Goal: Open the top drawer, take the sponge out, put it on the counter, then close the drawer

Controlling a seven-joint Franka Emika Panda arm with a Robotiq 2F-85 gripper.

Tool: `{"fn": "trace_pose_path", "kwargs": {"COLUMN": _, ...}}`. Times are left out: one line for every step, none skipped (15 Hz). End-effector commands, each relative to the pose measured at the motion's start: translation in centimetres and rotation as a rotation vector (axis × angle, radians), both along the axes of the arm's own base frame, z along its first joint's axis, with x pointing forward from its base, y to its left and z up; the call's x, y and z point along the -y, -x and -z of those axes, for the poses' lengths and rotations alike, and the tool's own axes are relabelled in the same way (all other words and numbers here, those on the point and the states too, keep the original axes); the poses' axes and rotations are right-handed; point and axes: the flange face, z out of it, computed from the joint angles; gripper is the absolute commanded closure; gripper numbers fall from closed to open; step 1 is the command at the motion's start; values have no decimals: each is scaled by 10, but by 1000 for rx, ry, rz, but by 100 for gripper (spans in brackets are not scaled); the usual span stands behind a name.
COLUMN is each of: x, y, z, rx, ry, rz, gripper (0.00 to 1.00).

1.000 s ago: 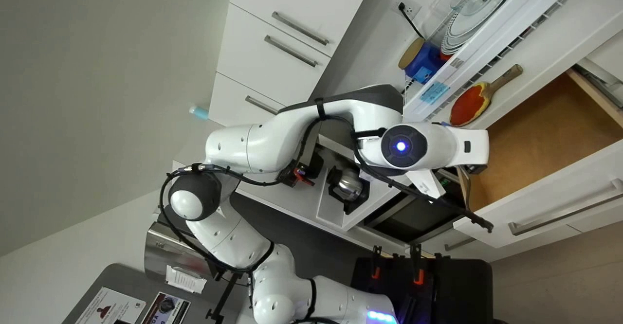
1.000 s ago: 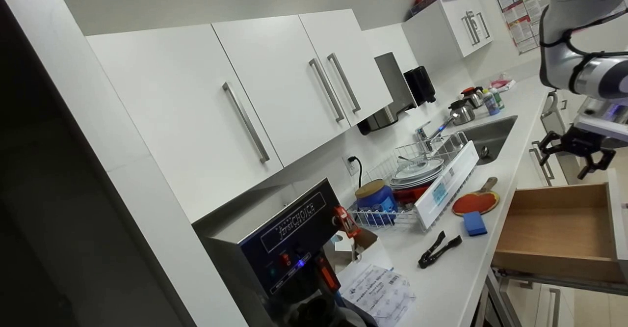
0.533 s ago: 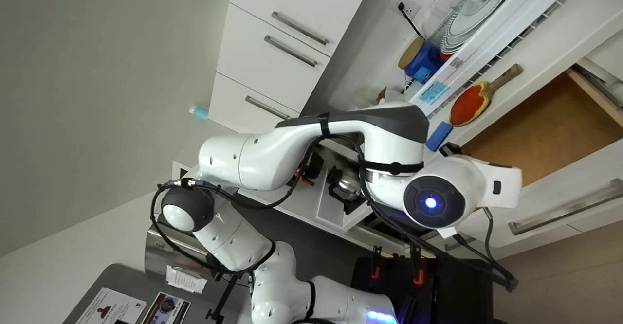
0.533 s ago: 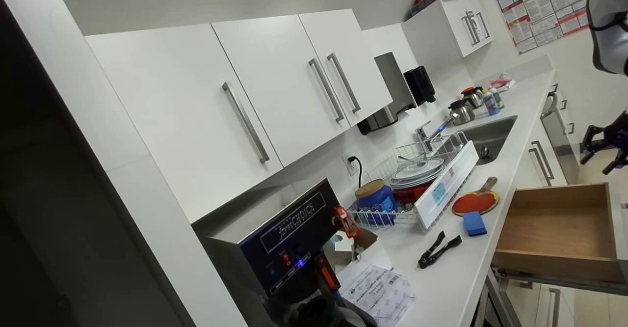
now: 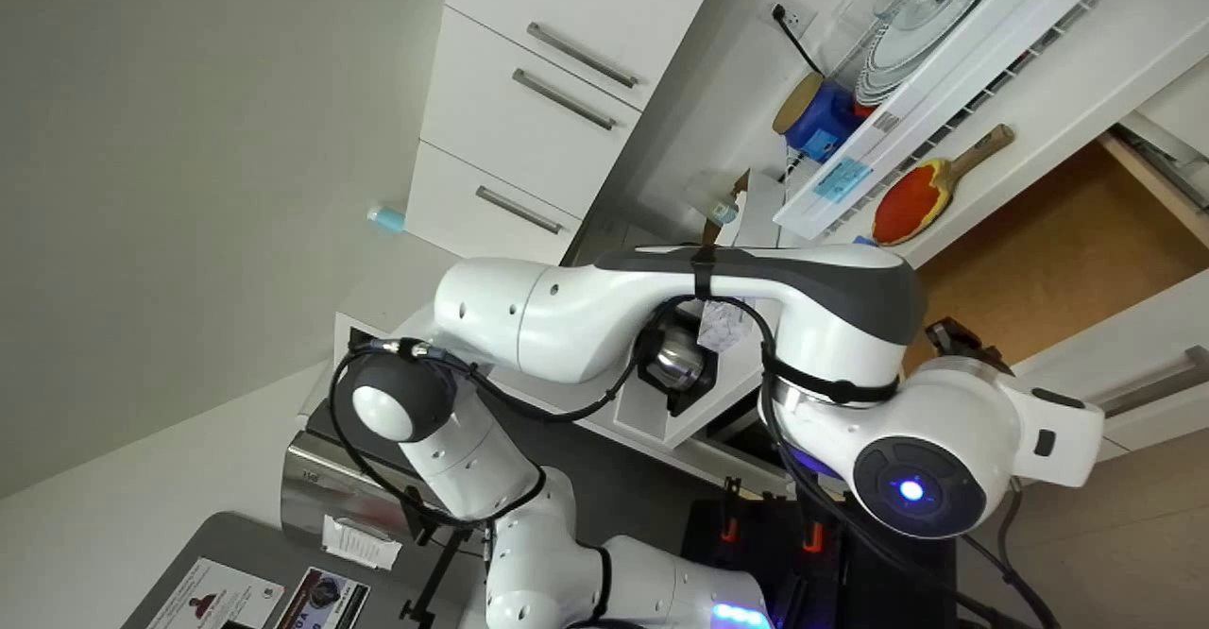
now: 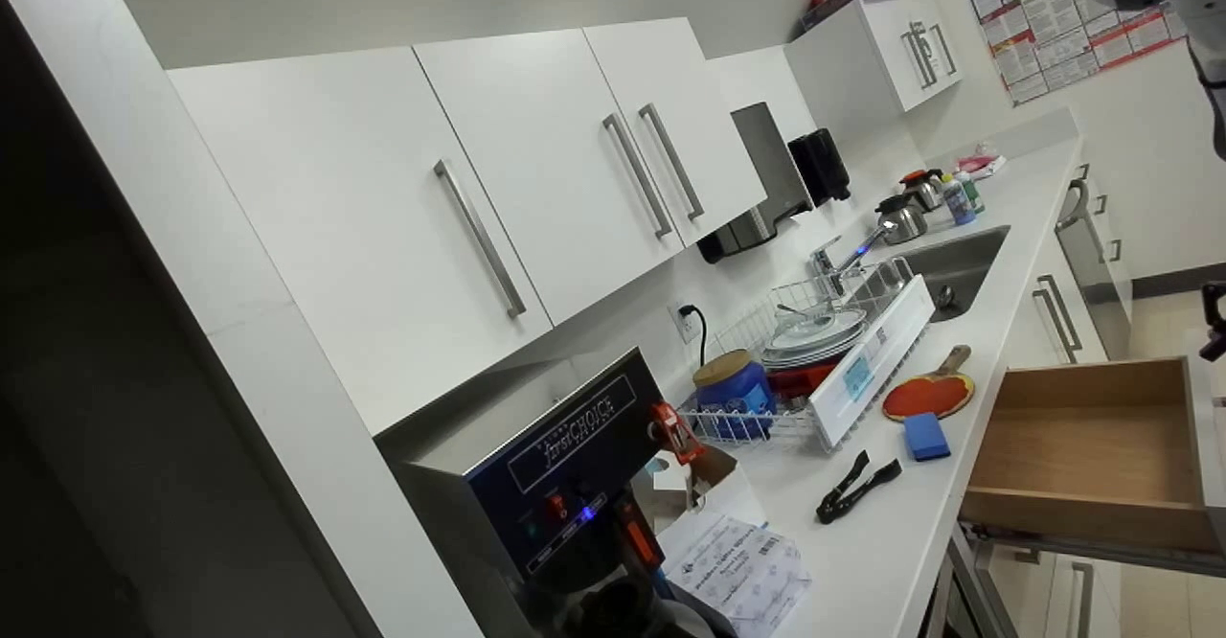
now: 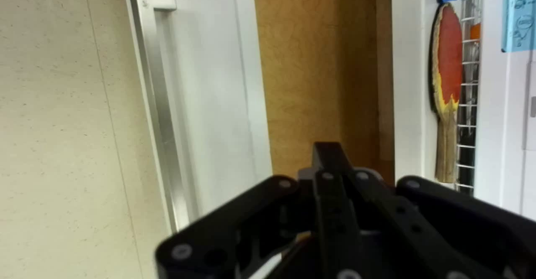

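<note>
Currently sponge (image 6: 926, 437) lying on counter (image 6: 872, 552), top drawer (image 6: 1092, 437) standing open; closing step probably starting. Gripper (image 7: 332, 157) sitting pressed together, empty; next move calling for pushing front (image 7: 213, 94) inward.

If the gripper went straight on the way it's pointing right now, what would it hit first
Judging by the wrist view, the gripper would probably meet the tan inside of the open top drawer first, though depth there is hard to tell.
</note>
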Motion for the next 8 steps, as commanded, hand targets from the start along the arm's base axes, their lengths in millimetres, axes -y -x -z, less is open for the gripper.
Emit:
{"fn": "trace_pose_path", "kwargs": {"x": 13, "y": -5, "z": 28, "rx": -22, "ry": 6, "rz": 47, "gripper": 100}}
{"fn": "trace_pose_path", "kwargs": {"x": 15, "y": -5, "z": 35, "rx": -33, "ry": -1, "rz": 53, "gripper": 100}}
{"fn": "trace_pose_path", "kwargs": {"x": 18, "y": -5, "z": 40, "rx": -51, "ry": -6, "rz": 56, "gripper": 100}}
{"fn": "trace_pose_path", "kwargs": {"x": 20, "y": -5, "z": 46, "rx": -67, "ry": -10, "rz": 53, "gripper": 100}}
{"fn": "trace_pose_path", "kwargs": {"x": 23, "y": -5, "z": 51, "rx": -87, "ry": -13, "rz": 50, "gripper": 100}}
{"fn": "trace_pose_path", "kwargs": {"x": 25, "y": -6, "z": 55, "rx": -96, "ry": -12, "rz": 48, "gripper": 100}}
{"fn": "trace_pose_path", "kwargs": {"x": 26, "y": -7, "z": 59, "rx": -103, "ry": -13, "rz": 45, "gripper": 100}}
{"fn": "trace_pose_path", "kwargs": {"x": 27, "y": -11, "z": 65, "rx": -115, "ry": -11, "rz": 40, "gripper": 100}}
